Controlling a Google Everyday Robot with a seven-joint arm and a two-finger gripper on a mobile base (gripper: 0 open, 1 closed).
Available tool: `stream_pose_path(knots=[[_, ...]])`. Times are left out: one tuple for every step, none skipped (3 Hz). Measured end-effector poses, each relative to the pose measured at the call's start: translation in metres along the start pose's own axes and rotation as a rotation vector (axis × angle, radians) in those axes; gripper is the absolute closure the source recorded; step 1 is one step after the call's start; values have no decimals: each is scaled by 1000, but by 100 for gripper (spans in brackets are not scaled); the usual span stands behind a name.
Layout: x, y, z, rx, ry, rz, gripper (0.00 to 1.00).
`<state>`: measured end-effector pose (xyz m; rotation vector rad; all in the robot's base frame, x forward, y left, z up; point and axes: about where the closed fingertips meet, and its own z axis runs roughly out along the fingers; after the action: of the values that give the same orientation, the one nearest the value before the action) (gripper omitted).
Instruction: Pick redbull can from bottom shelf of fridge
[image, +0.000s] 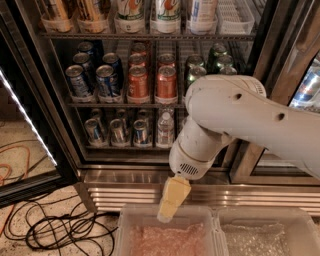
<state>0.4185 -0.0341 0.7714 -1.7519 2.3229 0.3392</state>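
Observation:
The fridge (65, 150) stands open with its racks in view. On the bottom shelf (120, 147), a dark wire rack, slim blue-and-silver redbull cans (118, 131) stand in lanes at the left. Small clear water bottles (165, 128) stand to their right. My gripper (168, 212) hangs on the white arm (235, 115) in front of the ribbed steel base, below and to the right of the cans and well apart from them. The arm hides the right part of the bottom shelf.
The rack above holds blue, red and green soda cans (137, 82). The open door's light strip (25, 112) runs down the left. Black and orange cables (50, 227) lie on the floor. Two clear plastic bins (170, 212) sit at the bottom edge.

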Motion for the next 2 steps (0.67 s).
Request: stream_pose_path(knots=[[-2, 8, 22, -45, -28, 32, 0], [-4, 18, 59, -106, -98, 125, 0]])
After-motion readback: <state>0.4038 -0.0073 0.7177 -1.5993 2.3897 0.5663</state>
